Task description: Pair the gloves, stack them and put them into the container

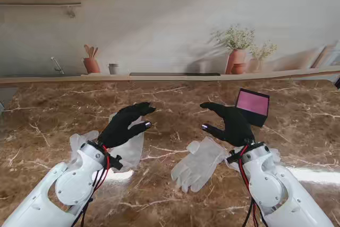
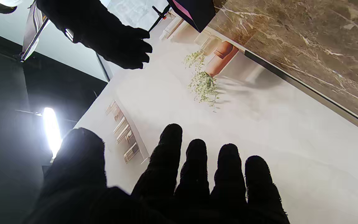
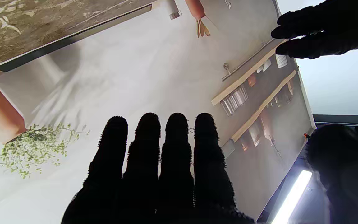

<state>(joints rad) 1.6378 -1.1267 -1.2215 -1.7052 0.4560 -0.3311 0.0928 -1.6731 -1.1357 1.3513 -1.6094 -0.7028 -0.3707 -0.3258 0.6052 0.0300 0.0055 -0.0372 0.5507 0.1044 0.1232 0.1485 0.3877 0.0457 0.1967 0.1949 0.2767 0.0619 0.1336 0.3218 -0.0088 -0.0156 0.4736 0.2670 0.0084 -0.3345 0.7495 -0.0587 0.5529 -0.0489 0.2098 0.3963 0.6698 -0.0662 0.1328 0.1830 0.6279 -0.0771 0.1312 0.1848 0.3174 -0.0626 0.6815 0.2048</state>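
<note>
At least three translucent white gloves lie on the brown marble table. One glove (image 1: 199, 163) lies flat near the middle, beside my right wrist. Another glove (image 1: 130, 150) lies on the left, partly hidden under my left hand (image 1: 125, 125). Both hands wear black covers and hover above the table with fingers apart, holding nothing. My right hand (image 1: 231, 123) faces the left one across a gap. A dark box with a pink inside, the container (image 1: 253, 106), stands tilted behind the right hand. In the wrist views I see the left hand (image 2: 179, 177) and the right hand (image 3: 163, 168), both empty.
A printed kitchen backdrop (image 1: 175, 30) with shelves and potted plants rises behind the table's far edge (image 1: 170, 78). The container's corner (image 2: 194, 12) shows in the left wrist view. The table's marble top (image 1: 175, 110) shows between the two hands.
</note>
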